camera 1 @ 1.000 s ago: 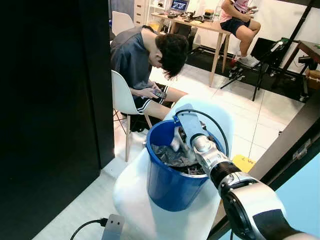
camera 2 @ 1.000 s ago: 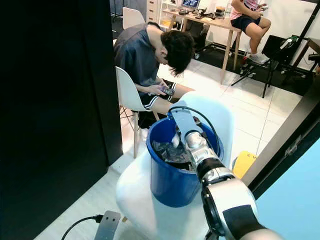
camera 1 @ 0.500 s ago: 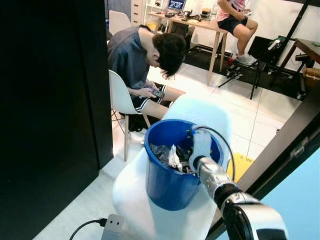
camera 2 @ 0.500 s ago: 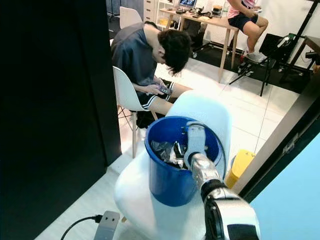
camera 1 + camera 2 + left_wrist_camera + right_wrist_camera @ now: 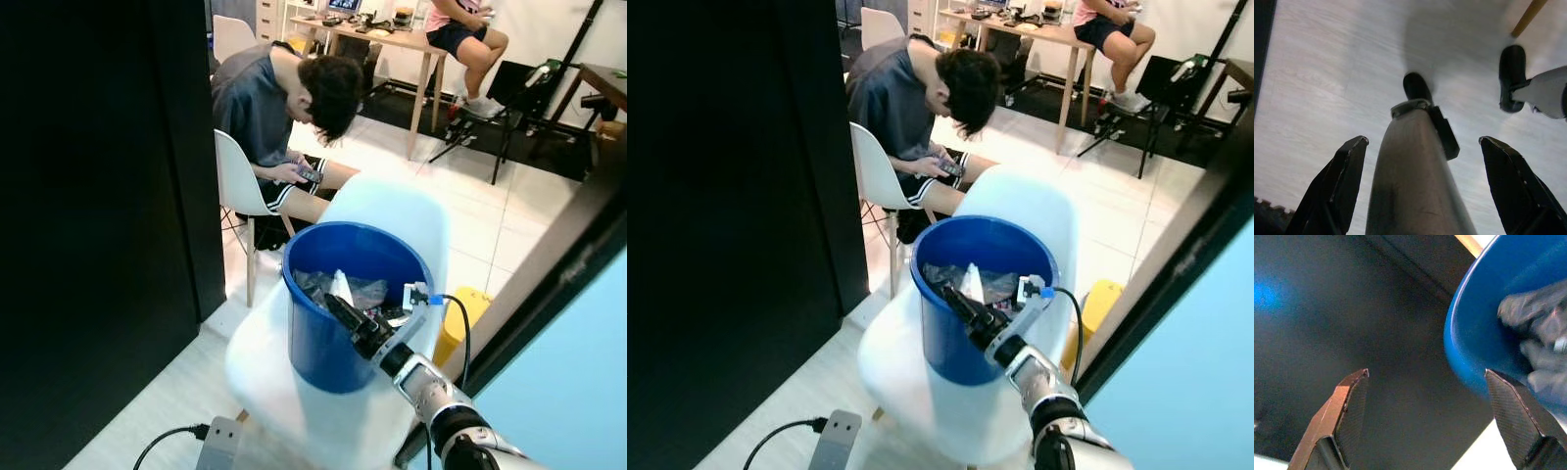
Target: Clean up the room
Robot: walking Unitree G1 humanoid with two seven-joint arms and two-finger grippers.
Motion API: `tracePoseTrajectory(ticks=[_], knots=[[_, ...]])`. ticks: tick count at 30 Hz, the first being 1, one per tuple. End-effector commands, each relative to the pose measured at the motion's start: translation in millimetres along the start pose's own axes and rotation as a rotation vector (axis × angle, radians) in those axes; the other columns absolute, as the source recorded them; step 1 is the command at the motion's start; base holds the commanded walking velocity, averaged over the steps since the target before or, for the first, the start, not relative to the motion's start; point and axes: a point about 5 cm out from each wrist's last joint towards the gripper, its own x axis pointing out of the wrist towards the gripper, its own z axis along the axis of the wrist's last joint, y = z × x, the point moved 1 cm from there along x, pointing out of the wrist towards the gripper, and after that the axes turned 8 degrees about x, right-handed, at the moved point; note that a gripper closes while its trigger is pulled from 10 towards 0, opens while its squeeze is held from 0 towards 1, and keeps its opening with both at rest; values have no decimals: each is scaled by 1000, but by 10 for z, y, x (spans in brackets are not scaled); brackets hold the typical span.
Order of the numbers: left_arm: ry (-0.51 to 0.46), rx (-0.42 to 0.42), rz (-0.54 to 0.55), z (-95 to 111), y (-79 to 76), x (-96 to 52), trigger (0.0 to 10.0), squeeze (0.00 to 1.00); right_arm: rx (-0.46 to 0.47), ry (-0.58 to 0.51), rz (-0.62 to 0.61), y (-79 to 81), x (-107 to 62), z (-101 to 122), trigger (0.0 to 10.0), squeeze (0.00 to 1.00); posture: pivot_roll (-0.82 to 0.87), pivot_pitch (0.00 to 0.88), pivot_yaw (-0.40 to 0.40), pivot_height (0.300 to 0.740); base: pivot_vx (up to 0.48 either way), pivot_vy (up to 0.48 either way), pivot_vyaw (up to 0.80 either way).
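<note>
R end effector (image 5: 338, 311) spread wide, empty, over blue bucket (image 5: 323, 348) rim; L end effector (image 5: 1420, 191) wide open, empty.

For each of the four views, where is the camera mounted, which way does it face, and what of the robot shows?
Left eye view: on the head, facing forward and down at the round blue plastic bucket on the white moulded chair; right hand at the rim.
Right eye view: the other eye, same scene; shares the bucket and the seated person in a grey shirt.
Left wrist view: faces the pale floor; left hand open, silver leg between.
Right wrist view: beside the bucket rim; open fingers.
</note>
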Motion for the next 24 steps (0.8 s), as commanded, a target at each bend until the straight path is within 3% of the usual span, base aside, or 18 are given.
tracePoseTrajectory(ticks=[1, 5, 11, 12, 14, 15, 16, 17, 20, 22, 24], knots=[[12, 16, -9, -34, -24, -3, 10000, 0, 15, 18, 8, -23, -49, -40, 10000, 0, -33, 0, -73, 740, -352, 0, 0], [9, 25, -6, -24, -17, -2, 10000, 0, 52, 81, 186, 43, -171, -112, 10000, 0, -37, 0, -74, 740, -356, 0, 0], [9, 28, -8, -19, -19, -2, 10000, 0, 55, 122, 245, 75, -216, -117, 10000, 0, -40, 0, -79, 740, -356, 0, 0], [8, 27, -10, -17, -22, -2, 10000, 0, 35, 147, 157, -2, -234, -155, 10000, 0, -38, 0, -83, 740, -356, 0, 0], [7, 27, -10, -15, -24, -2, 10000, 0, 20, 163, 94, -57, -252, -180, 10000, 0, -38, 0, -83, 740, -356, 0, 0], [7, 27, -12, -13, -28, -3, 10000, 0, -14, 196, -70, -191, -305, -234, 10000, 0, -42, 0, -83, 740, -356, 0, 0], [7, 27, -12, -13, -28, -3, 10000, 0, -14, 196, -70, -191, -305, -234, 10000, 0, -42, 0, -83, 740, -356, 0, 0], [6, 28, -13, -11, -33, -3, 10000, 0, -103, 253, -345, -418, -470, -319, 10000, 0, -42, 0, -84, 740, -356, 0, 0], [5, 29, -14, -11, -35, -3, 10000, 0, -138, 264, -446, -501, -558, -343, 10000, 0, -43, 0, -85, 740, -354, 0, 0], [5, 29, -15, -12, -39, -4, 10000, 0, -149, 294, -630, -650, -774, -422, 10000, 0, -39, 0, -86, 740, -356, 0, 0], [5, 30, -15, -12, -41, -4, 10000, 0, -169, 322, -721, -722, -914, -482, 10000, 0, -39, 0, -86, 740, -356, 0, 0]])
